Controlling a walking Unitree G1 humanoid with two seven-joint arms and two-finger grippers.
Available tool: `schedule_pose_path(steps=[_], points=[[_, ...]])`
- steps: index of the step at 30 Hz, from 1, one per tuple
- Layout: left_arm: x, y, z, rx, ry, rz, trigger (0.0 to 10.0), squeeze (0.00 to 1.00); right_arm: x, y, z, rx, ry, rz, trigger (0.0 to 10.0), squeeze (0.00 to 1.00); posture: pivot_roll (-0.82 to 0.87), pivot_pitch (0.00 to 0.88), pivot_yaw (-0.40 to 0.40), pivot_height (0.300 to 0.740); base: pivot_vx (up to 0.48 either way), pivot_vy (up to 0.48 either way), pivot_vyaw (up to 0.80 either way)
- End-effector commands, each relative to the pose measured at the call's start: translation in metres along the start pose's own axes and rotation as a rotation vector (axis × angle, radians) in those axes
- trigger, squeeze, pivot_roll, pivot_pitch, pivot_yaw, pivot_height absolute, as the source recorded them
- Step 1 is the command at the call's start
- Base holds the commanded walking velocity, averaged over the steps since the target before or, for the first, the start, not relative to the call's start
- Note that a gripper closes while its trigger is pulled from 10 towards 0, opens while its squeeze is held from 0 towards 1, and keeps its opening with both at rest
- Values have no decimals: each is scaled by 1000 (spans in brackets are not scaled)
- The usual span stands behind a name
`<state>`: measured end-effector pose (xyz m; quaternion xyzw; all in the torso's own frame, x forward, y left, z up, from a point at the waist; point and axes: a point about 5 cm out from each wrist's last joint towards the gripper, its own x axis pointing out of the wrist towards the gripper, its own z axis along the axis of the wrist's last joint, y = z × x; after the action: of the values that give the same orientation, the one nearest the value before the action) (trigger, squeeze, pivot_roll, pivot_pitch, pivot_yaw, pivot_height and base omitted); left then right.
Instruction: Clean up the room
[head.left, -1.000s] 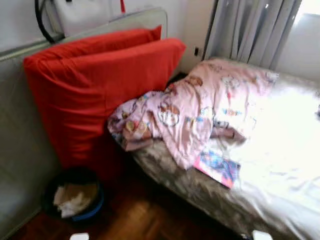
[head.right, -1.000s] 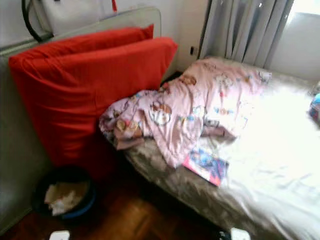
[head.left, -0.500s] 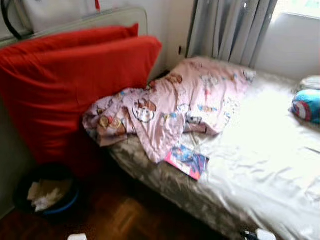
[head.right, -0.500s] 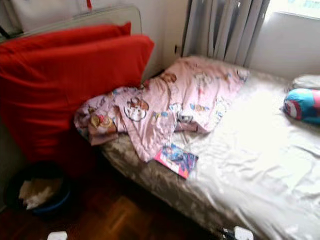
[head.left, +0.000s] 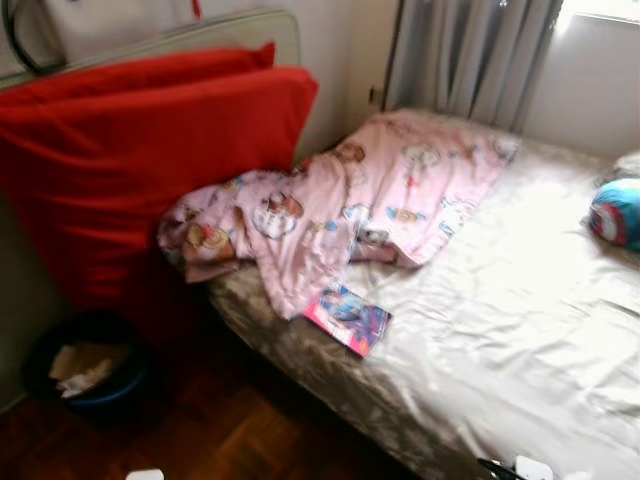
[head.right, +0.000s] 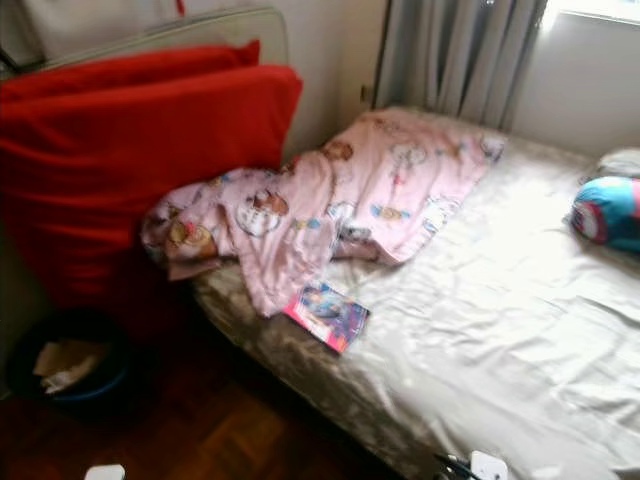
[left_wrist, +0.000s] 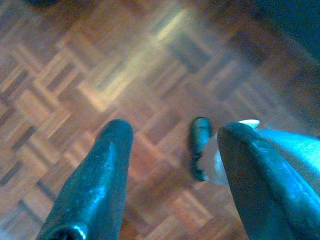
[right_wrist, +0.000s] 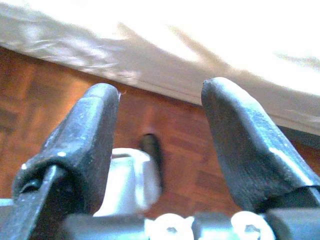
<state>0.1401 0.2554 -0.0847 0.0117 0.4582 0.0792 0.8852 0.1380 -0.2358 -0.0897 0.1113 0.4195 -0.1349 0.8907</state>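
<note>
1. My left end effector (left_wrist: 172, 150) is hanging low over the parquet floor (left_wrist: 75, 75), fingers spread wide with nothing between them.
2. My right end effector (right_wrist: 160, 125) is also down low, fingers wide apart and holding nothing, aimed at the floor right where the edge of the bed (head.right: 480, 330) runs along the top of that wrist view.
3. The clutter sits mid-frame in the head views: a pink blanket (head.left: 380, 190) bunched across the left part of the bed, with a colourful book (head.left: 347, 317) lying on the sheet just below it, near the bed's edge.
4. A blue cushion (head.left: 617, 210) is cut off by the right edge of the frame.
5. Red cushions (head.left: 150, 160) lean upright at upper left.
6. The dark bin (head.left: 85, 360) at lower left holds something pale; too shadowed to say what.
7. It's all a bit soft, and the sheet is blown out by window light.
</note>
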Motion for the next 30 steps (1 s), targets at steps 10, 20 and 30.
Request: schedule_pose_path(steps=[10,20,30], points=[[2,-4,3,-6,-2,-11,10000,0,-1,-3,-3,-3,17,-7,10000,0,24,11,-13,740,0,-298,-431],[5,-8,14,0,-17,-14,10000,0,-1,-2,-3,0,18,-4,10000,0,26,10,-7,740,0,-342,-714],[12,-48,27,11,-28,-53,10000,0,0,-2,-2,-1,18,-3,10000,0,27,10,-8,740,0,-268,-703]])
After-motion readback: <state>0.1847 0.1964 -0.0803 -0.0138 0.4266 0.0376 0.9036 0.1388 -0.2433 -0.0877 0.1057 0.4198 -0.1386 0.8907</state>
